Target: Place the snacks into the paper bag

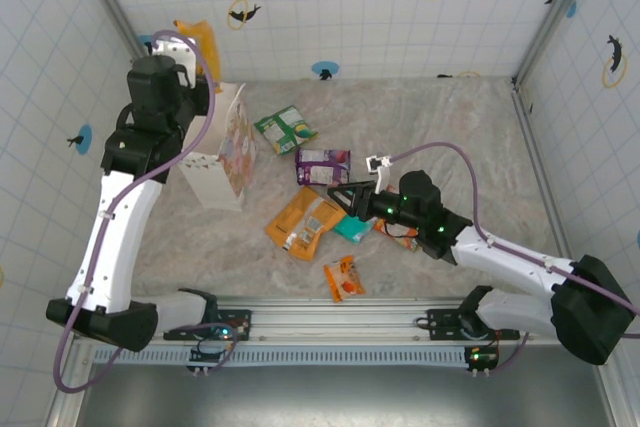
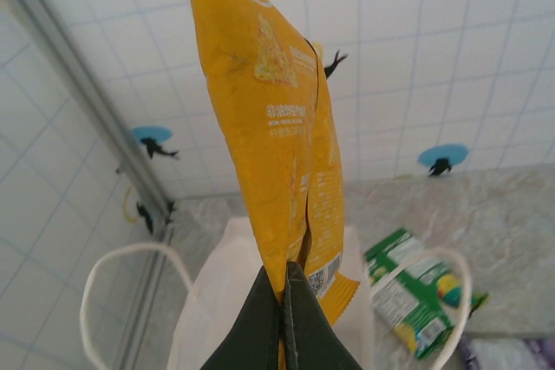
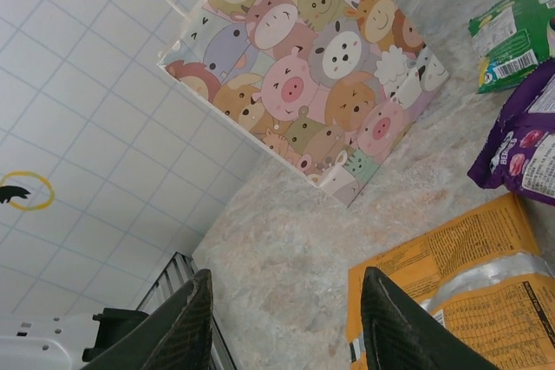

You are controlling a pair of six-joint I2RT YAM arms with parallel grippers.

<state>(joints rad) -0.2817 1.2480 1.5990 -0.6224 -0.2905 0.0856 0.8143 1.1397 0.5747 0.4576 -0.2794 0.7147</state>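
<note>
Near edge: orange-red packet [image 1: 343,278] lying flat. Mid-table: right gripper [image 1: 340,194] partly open at the orange packet's [image 1: 305,222] edge. Purple packet [image 1: 323,165] and green-white packet [image 1: 285,129] lie beyond. Far left: left gripper [image 2: 284,288] pinches the yellow packet [image 2: 277,127] above the upright paper bag [image 1: 222,152].

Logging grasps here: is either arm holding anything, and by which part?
The left gripper has its fingers shut on the yellow packet, pinching its short edge near the barcode. The right gripper is open, holding nothing.
</note>
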